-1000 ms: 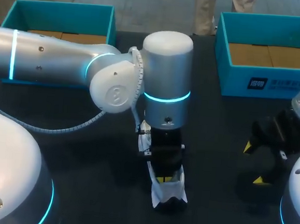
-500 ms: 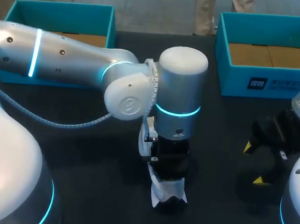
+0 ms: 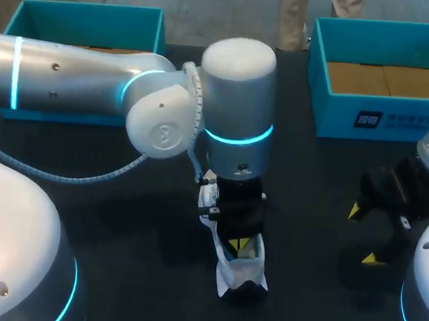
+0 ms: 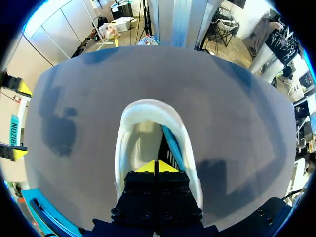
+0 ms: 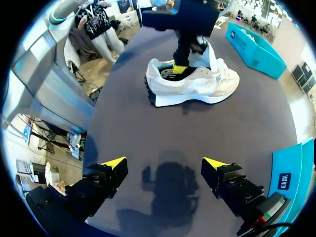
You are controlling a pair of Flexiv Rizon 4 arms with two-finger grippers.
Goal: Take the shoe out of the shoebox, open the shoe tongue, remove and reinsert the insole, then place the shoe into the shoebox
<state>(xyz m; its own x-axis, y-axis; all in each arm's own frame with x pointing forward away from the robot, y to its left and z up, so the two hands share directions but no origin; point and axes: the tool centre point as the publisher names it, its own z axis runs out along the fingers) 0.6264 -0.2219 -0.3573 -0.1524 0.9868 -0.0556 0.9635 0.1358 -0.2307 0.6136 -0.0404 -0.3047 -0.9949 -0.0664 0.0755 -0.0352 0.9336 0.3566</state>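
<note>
Two yellow tips of the left gripper (image 4: 157, 167) are pressed tight together, down in the mouth of the white shoe (image 4: 148, 105), beside a blue strip of lining (image 4: 171, 144). Whether they pinch anything, can't tell. The shoe stands upright on the dark table (image 5: 256, 133), out of both boxes, tongue (image 5: 207, 52) raised. From above, the left arm (image 3: 233, 110) hides most of it. The right gripper (image 5: 163, 165) hangs spread open, well apart. The left shoebox (image 3: 88, 20) and the right shoebox (image 3: 381, 118) sit at the far edge.

Right claw (image 5: 163, 163) gapes wide before shoe (image 5: 197, 85).
</note>
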